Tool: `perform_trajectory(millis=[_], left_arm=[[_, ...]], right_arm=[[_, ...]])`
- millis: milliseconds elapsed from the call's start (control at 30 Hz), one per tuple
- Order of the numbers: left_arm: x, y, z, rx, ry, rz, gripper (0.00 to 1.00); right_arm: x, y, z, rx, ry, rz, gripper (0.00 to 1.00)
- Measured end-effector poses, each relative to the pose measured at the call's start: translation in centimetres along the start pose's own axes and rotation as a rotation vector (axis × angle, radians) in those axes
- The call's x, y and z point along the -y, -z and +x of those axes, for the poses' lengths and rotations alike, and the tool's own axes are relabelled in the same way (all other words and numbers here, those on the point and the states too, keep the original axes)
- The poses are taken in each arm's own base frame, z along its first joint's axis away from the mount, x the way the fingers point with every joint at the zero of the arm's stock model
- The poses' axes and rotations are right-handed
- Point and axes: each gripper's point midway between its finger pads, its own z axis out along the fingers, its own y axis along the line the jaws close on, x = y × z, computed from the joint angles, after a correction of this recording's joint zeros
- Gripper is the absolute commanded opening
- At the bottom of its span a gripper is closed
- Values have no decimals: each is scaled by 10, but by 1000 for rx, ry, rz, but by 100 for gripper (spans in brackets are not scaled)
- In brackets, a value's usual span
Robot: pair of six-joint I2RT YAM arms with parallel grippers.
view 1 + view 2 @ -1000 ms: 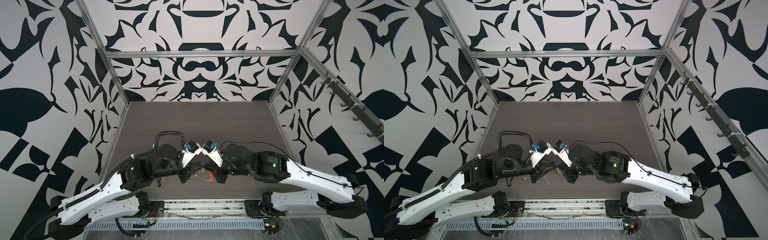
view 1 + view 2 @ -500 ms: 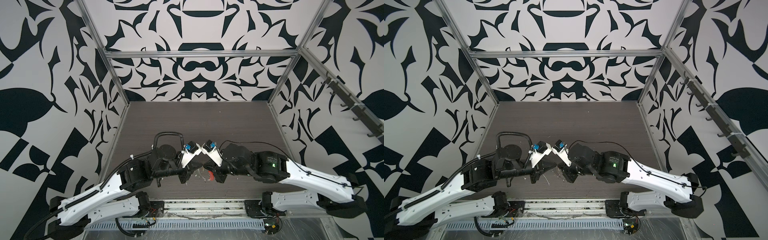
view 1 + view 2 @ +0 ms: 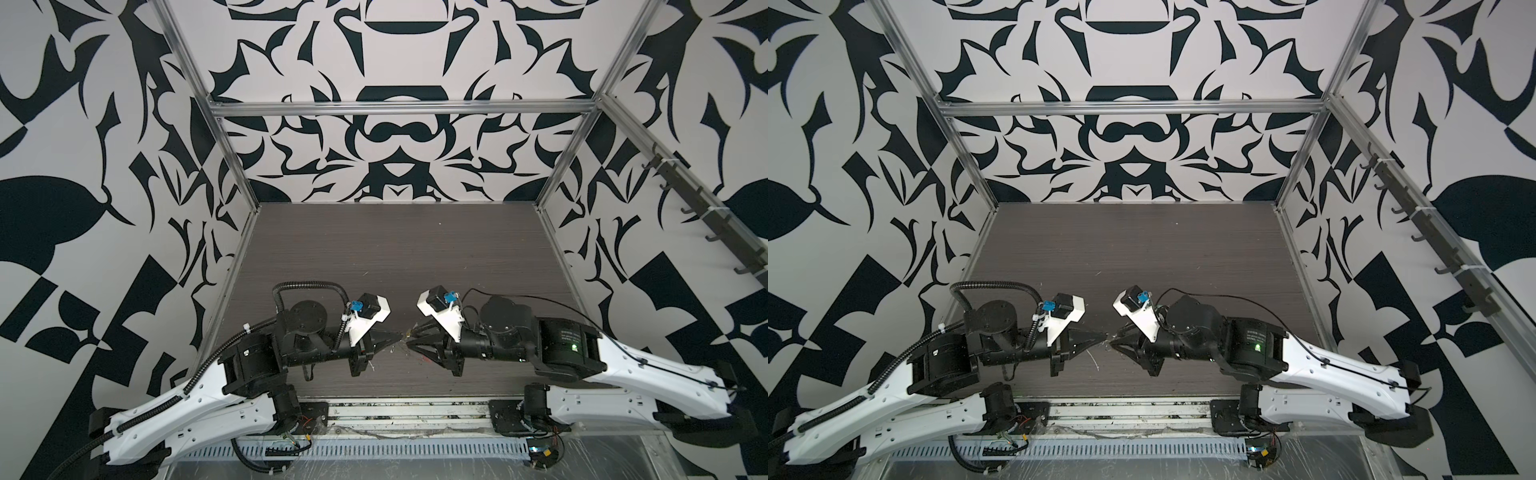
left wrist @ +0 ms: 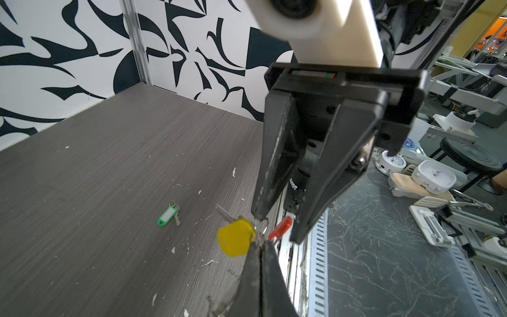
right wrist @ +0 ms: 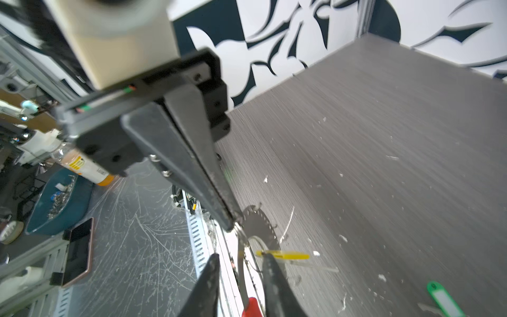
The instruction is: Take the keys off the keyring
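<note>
My left gripper (image 4: 259,244) is shut on the thin metal keyring (image 4: 264,227), well above the table near its front edge. From the ring hang a yellow key (image 4: 236,238) and a red key (image 4: 279,227). My right gripper (image 5: 241,255) is open, tip to tip with the left gripper (image 5: 233,225); the red key (image 5: 251,307) and its metal blade pass between the fingers. The keyring (image 5: 258,238) and the edge-on yellow key (image 5: 285,255) show there too. A green key (image 4: 167,215) lies loose on the table. In both top views the left gripper (image 3: 397,337) and right gripper (image 3: 410,340) meet at the front middle.
The dark wood-grain table (image 3: 395,249) is dotted with white specks. Close in front of the grippers runs its front edge, with a metal rail and a slotted cable duct (image 4: 318,260). Patterned walls enclose the other three sides.
My right gripper has opened and let go. The left gripper has closed on the keyring. The two wrists have drawn apart a little.
</note>
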Motion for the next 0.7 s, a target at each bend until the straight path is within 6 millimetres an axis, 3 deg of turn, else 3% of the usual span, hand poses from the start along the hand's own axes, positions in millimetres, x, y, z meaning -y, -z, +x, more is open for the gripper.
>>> perform_trajectory(millis=[300,433,700], left_arm=[[7,11,-7,38,-52,26,0],[15,13,-11,55,-68,67,0],[27,14,-14,70,-88,134,0]], right_arm=[[-2,33,-13,135,22,-12,42],[1,28,-9,133,23,-3,45],[-1,-4,15,48,32,-48,48]])
